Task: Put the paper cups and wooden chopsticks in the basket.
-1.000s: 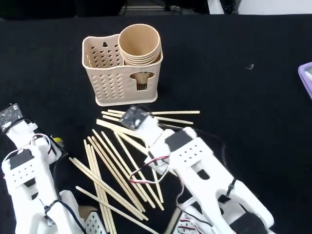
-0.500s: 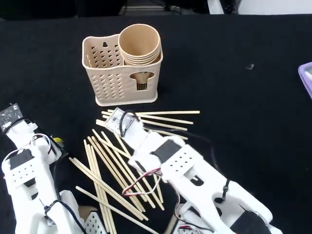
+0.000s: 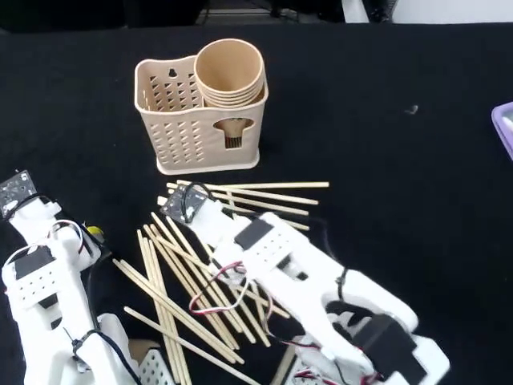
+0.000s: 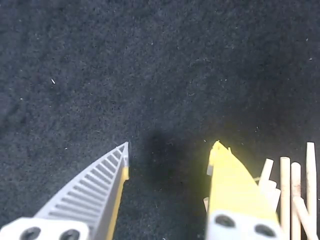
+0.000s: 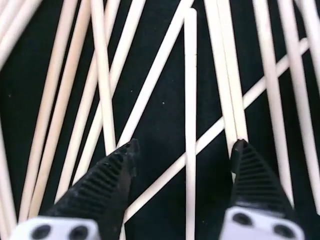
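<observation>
A beige perforated basket [image 3: 186, 127] stands at the back of the black table, with a stack of paper cups [image 3: 230, 70] in its right half. Many wooden chopsticks [image 3: 189, 274] lie scattered in front of it. My right arm [image 3: 272, 250] stretches from the front right across the pile. Its gripper [image 5: 185, 146] is open and hangs just above the chopsticks [image 5: 190, 100], with one stick running between its fingertips. My left gripper [image 4: 170, 149] is open over bare cloth, and chopstick ends [image 4: 290, 180] lie just beside its yellow finger [image 4: 230, 175]. The left arm [image 3: 42, 277] sits at the front left.
A purple container's edge [image 3: 505, 128] shows at the far right. Red, white and black cables [image 3: 216, 289] hang from the right arm over the sticks. The cloth to the right of the basket is bare.
My right arm has swung left and lower over the chopstick pile, its wrist head now nearer the pile's left part. The left arm has not moved.
</observation>
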`<state>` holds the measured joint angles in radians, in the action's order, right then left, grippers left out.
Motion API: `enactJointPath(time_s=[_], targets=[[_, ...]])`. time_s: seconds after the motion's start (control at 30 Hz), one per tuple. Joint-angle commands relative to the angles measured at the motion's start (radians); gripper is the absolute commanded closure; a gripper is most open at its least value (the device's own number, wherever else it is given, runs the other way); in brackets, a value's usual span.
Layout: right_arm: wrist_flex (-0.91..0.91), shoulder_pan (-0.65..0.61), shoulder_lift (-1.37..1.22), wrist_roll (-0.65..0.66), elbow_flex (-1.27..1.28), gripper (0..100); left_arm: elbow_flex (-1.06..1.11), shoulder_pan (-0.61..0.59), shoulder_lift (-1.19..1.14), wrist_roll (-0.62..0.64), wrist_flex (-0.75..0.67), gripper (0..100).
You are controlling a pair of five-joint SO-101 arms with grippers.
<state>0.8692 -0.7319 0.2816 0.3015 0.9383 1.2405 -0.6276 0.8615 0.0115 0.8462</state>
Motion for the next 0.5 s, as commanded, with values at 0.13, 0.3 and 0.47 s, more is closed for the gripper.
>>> enactJointPath(time_s=[0.13,0.3,0.47], targets=[[-0.063,-0.009,-0.067,0.014,-0.048,78.4,-0.027,-0.007,0.012,0.005,-0.012,74],[-0.068,-0.008,-0.082,0.014,-0.051,91.2,-0.027,-0.008,0.012,0.003,-0.012,74],[-0.005,-0.008,0.025,0.011,-0.048,98.7,-0.027,-0.008,0.012,0.003,-0.012,74]])
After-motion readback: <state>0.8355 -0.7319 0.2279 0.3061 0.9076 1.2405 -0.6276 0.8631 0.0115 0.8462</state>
